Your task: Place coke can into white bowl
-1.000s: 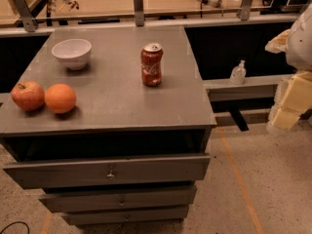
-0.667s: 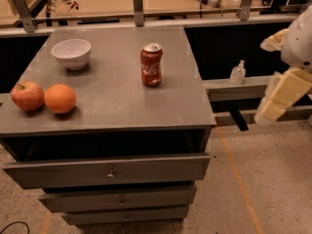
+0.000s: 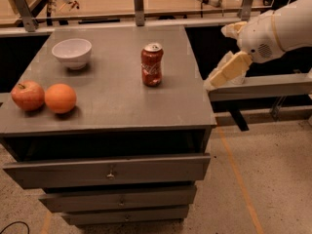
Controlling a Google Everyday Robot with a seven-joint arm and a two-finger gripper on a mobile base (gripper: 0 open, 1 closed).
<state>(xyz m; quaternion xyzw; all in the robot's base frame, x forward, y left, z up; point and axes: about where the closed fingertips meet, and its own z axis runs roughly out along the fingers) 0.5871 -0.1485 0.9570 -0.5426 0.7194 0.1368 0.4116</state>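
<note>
1 arm on this rig, so there is no choice of arm.

- The gripper hangs off the right edge of the grey cabinet top, out past its corner and in front of a grey rail. It carries nothing. It is fully open.
- The coke can stands upright on the cabinet top, right of centre, silver top up, so its long axis is vertical. Nothing touches it, and bare surface lies on every side.
- Key relation: the can lies to the left of the gripper in the camera view, at roughly the same picture height, with the right strip of the cabinet top between them. They are near, not close.
- The white bowl sits mouth up toward the back left of the top. It is well apart from the can, further left and slightly further back.
- The apple and the orange sit side by side at the front left, off the straight line from can to bowl.

Judgement:
- The reach has not arrived and the grasp is not begun.
- The approach looks like a leftward move in over the right edge.
- With the axis vertical, a side grasp around the can's body seems natural.
- Contact too high on the can could tip it.
</note>
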